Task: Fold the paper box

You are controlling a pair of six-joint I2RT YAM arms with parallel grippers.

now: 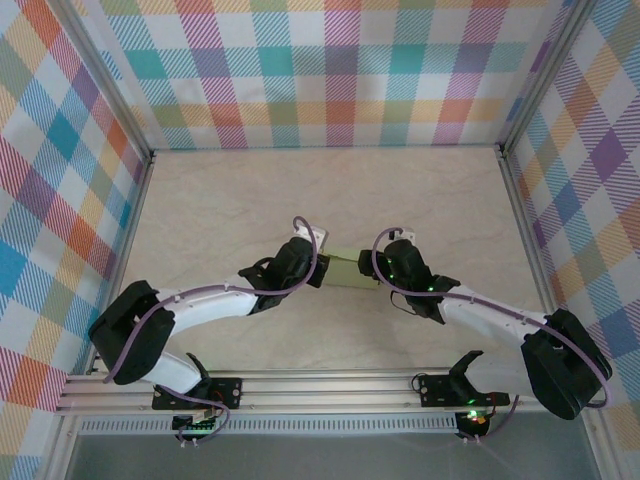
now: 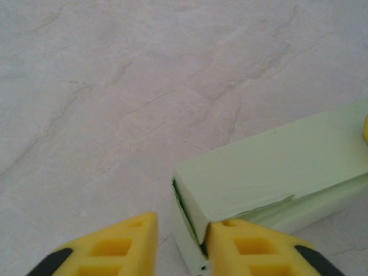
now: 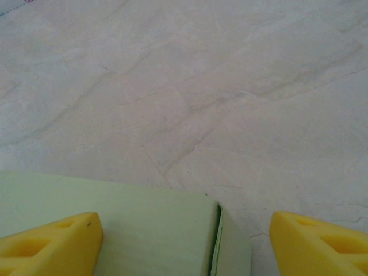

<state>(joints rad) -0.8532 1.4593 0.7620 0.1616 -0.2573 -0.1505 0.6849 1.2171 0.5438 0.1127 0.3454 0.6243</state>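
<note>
Both arms reach in toward the middle of the bench [image 1: 330, 190], and the paper box [image 1: 350, 268] lies right between them: a small pale green rectangular box, flat on the marbled surface, well clear of the plaid walls [image 1: 340, 70].

The left claw [image 1: 322, 267] meets the box at its left end. From the left wrist, the box [image 2: 276, 167] runs off to the right, and its near end sits in the gap of the claw [image 2: 185, 227]. The yellow fingers [image 2: 115, 247] are moderately parted. One overlaps the lower edge of the box's end; the other stands just beside it with a sliver of bench showing between. Whether the overlapping finger actually presses the card, I cannot tell. A dark slit shows along that end, where the end flap is not quite flush.

The right claw [image 1: 381, 272] comes at the opposite end. In its wrist view the claw [image 3: 185, 221] is spread wide — one finger [image 3: 52, 241] over the top face of the box [image 3: 144, 230], the other out over bare bench, well apart from the card. The box's end lies between them, and a thin dark seam runs down that end as well.

A speck of yellow at the far right edge of the left wrist view sits just at the box's far end.
</note>
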